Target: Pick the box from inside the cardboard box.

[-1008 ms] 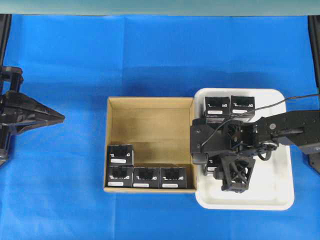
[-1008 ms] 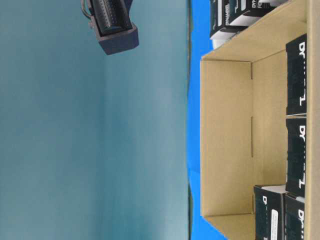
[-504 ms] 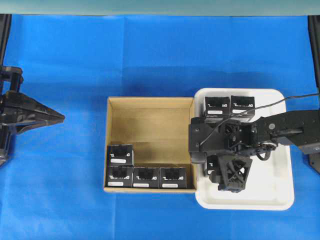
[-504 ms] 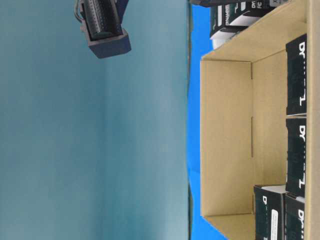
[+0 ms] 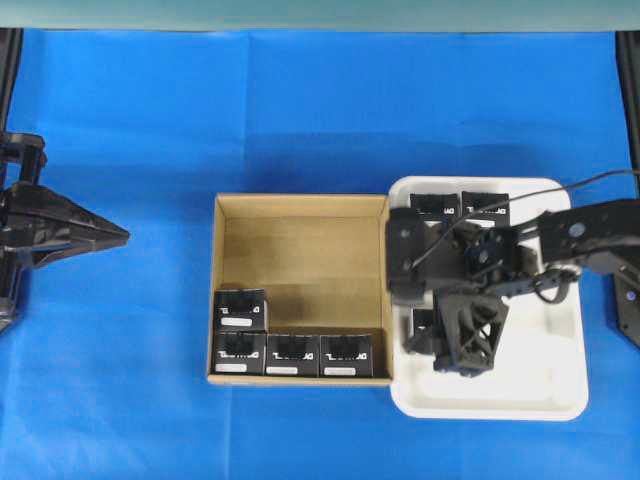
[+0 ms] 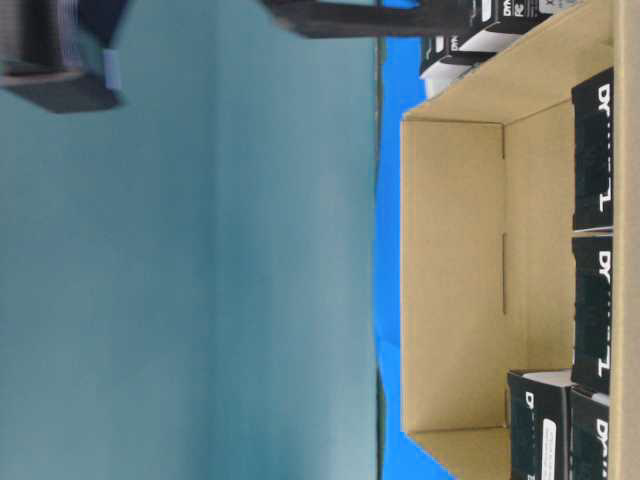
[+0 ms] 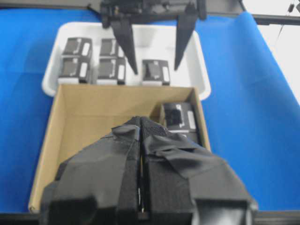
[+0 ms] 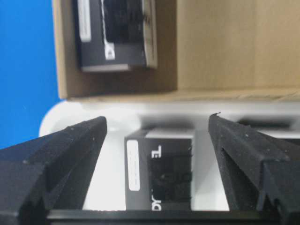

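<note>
Covering the whole table, a blue cloth (image 5: pixel 300 120) lies under the cardboard box (image 5: pixel 300 205), which touches a white tray (image 5: pixel 560 390) on its right. Three black boxes remain in the carton along its near wall, another box (image 5: pixel 241 309) stacked behind the row's left end. Five more sit in the tray. Above the tray hangs the right gripper (image 7: pixel 153 51), jaws spread wide and empty, straddling a tray box (image 8: pixel 159 173). Far left, the left gripper (image 5: pixel 105 234) rests pinched together, holding nothing.

Cardboard box (image 6: pixel 455 280) is occupying the right half of frame; black boxes (image 6: pixel 600 300) are lining its right edge; blurred dark arm part (image 6: pixel 60 55) is showing upper left.
</note>
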Controlling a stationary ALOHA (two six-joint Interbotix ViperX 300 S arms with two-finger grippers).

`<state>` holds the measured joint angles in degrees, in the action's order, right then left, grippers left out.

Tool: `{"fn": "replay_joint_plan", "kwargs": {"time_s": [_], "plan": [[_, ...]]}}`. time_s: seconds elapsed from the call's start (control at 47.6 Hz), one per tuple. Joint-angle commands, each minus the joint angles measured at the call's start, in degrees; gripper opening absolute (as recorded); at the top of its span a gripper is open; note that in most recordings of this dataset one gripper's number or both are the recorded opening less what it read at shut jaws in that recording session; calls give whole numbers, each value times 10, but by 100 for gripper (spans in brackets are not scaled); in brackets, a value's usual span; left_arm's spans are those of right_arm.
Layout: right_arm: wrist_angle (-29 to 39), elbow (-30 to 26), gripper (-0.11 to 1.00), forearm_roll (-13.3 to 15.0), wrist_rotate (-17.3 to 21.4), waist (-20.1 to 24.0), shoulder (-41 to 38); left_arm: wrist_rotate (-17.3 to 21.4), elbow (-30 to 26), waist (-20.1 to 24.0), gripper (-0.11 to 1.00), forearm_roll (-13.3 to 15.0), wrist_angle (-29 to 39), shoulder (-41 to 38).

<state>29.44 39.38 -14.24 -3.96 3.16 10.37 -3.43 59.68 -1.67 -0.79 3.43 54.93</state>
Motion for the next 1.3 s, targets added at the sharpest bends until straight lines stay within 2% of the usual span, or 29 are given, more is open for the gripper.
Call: {"fn": "replay_joint_plan", "kwargs": {"time_s": [0.0, 0.42, 0.819, 1.281], "plan": [[-2, -11, 92, 0, -1, -6, 20, 0, -15, 0, -3, -2, -2, -4], [-30, -1, 92, 0, -8, -18, 86, -1, -15, 0, -3, -2, -1, -4], [-143, 29, 92, 0, -10, -18, 129, -1, -15, 0, -3, -2, -1, -4], [-213, 70, 92, 0, -10, -18, 182, -2, -15, -1, -3, -2, -1, -3]]}}
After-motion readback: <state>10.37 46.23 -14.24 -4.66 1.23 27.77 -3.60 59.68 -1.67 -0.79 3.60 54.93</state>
